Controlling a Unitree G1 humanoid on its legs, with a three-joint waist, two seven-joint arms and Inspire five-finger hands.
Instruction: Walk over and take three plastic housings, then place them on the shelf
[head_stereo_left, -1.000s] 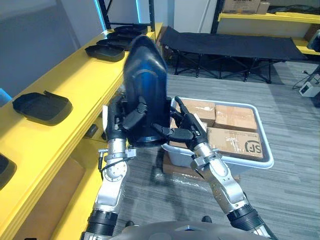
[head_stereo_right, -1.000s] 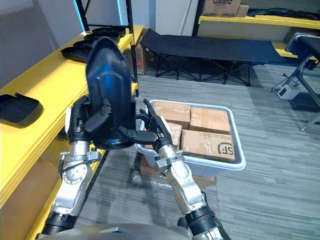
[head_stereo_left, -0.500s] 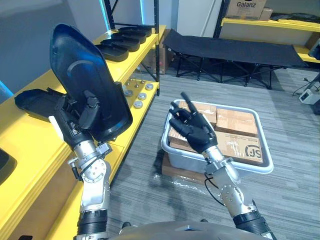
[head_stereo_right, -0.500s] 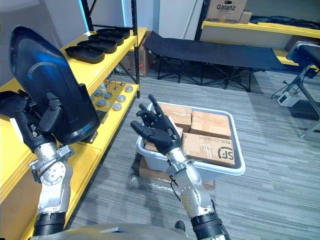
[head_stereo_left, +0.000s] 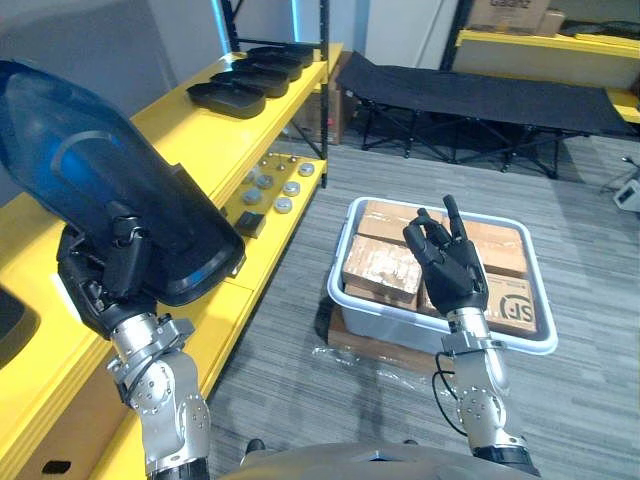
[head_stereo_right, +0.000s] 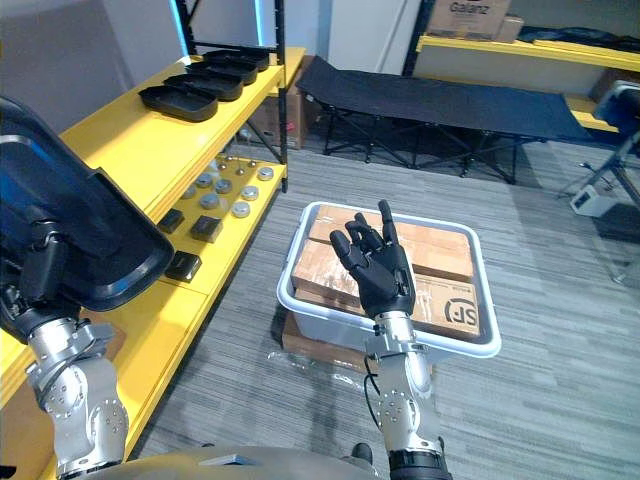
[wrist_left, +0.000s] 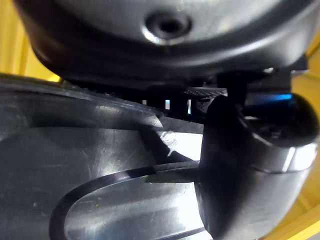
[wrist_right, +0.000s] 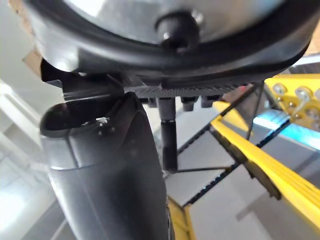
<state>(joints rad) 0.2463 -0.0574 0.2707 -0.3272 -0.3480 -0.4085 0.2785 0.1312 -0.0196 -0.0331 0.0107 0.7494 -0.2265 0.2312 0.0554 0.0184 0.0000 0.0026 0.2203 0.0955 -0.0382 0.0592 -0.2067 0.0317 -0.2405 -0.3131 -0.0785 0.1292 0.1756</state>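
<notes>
The left hand (head_stereo_left: 103, 282) is clamped near the wide end of a big glossy dark-blue plastic housing (head_stereo_left: 110, 185), fingers wrapped over its rim. In the left wrist view the thumb (wrist_left: 245, 165) presses flat on the shiny shell, so that is a firm pinch. The housing stands tilted, its tapered end rising up and away from the hand, over the near stretch of the yellow metal shelf (head_stereo_left: 185, 135) and hanging a little past the front edge. Whether it touches the board cannot be told from here.

The right hand (head_stereo_left: 450, 268) is free, fingers spread and pointing up, raised above the pale plastic crate of cardboard boxes (head_stereo_left: 541, 335) on the floor, well apart from the housing.

The step looks like the carry before the set-down. At the far end of the shelf sits a row of flat black plastic housings (head_stereo_left: 228, 98), and another dark shape (head_stereo_left: 12, 325) peeks out at the near end. The bare stretch of board between them is probably the target. The housing would go down best if tipped level first, lowered well inside the front edge and let go only once it rests flat. A one-handed grip on a shell this long risks a swing or slip.
</notes>
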